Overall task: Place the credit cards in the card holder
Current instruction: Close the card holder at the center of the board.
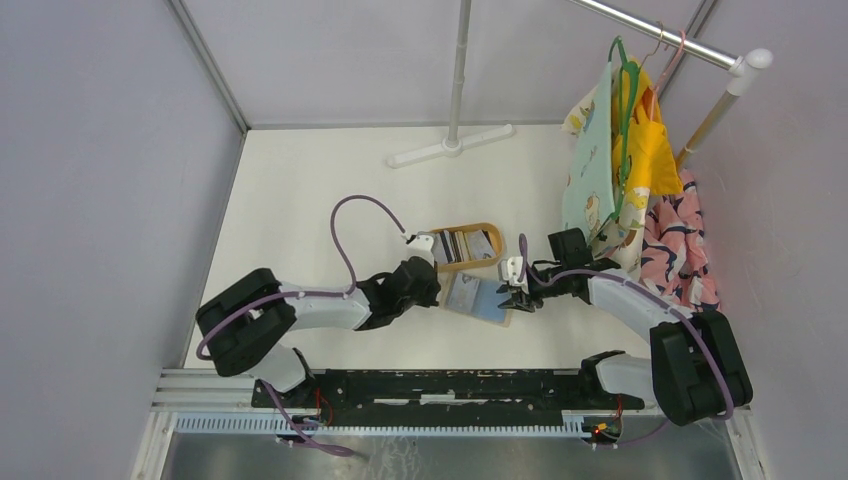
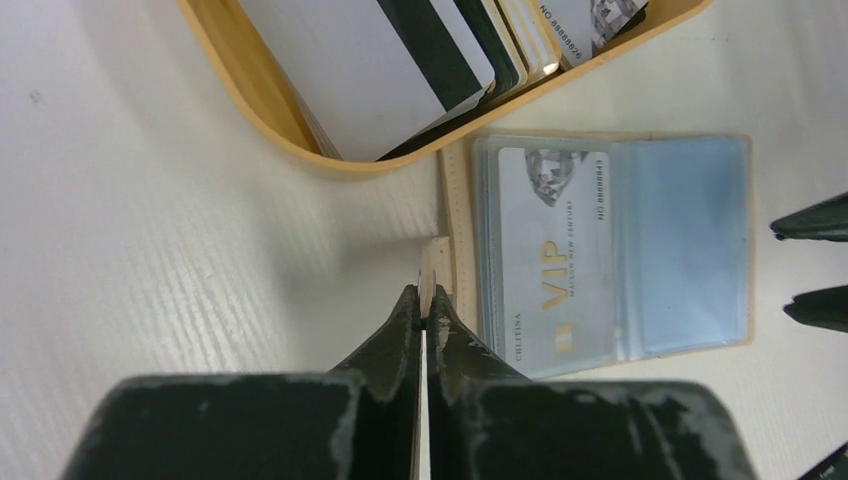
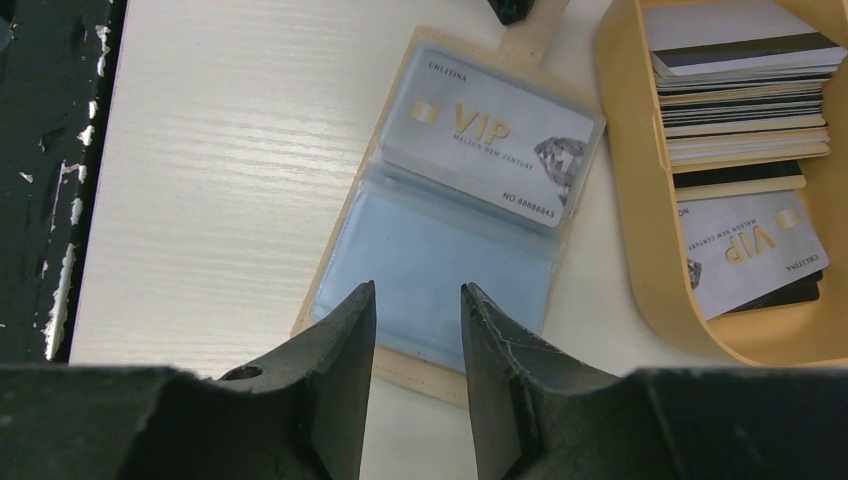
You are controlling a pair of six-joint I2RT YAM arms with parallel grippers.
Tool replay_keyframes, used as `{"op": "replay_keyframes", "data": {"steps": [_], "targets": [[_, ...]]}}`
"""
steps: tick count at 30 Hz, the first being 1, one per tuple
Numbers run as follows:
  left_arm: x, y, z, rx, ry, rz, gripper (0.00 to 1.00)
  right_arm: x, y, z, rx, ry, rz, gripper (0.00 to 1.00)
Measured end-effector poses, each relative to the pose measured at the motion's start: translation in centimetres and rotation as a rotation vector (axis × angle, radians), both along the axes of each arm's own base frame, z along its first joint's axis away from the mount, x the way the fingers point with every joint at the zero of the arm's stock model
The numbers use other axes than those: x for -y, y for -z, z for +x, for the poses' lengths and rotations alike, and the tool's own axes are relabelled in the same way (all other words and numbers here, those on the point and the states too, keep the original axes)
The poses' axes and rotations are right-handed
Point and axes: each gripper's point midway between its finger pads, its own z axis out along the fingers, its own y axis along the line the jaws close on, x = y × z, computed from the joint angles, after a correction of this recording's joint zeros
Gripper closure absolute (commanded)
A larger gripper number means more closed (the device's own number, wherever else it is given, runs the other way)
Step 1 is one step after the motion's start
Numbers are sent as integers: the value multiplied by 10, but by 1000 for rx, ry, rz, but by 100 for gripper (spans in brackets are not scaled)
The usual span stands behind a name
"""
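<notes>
You had the left jaws clamped on the card holder [image 2: 690, 240] tab [image 2: 434, 265], probably to pin it flat; right jaws hung parted, empty.

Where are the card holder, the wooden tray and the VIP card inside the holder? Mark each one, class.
card holder [image 3: 450, 255]: right wrist view, on its empty blue pocket.
wooden tray [image 2: 255, 90]: left wrist view, on its rim.
VIP card [image 2: 553, 260]: left wrist view, middle of its face.
</notes>
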Motion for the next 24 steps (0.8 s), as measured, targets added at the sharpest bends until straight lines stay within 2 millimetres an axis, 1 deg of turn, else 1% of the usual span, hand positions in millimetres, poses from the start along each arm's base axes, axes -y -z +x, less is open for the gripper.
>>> {"op": "replay_keyframes", "data": {"steps": [6,12,17,21,24], "targets": [[-12,-18,-13,17,7,-15,98,0,5,-4,1,-19,-26,58],[-20,-37,-33,37,40,-22,98,-3,12,-7,-15,-33,-52,61],[-18,-57,-41,64,72,-58,98,1,14,0,-31,13,-86,64],[-15,-61,-42,63,89,-48,98,6,16,10,-41,62,-128,65],[-6,-66,-41,68,112,-46,98,9,15,20,-28,97,-162,66]]}}
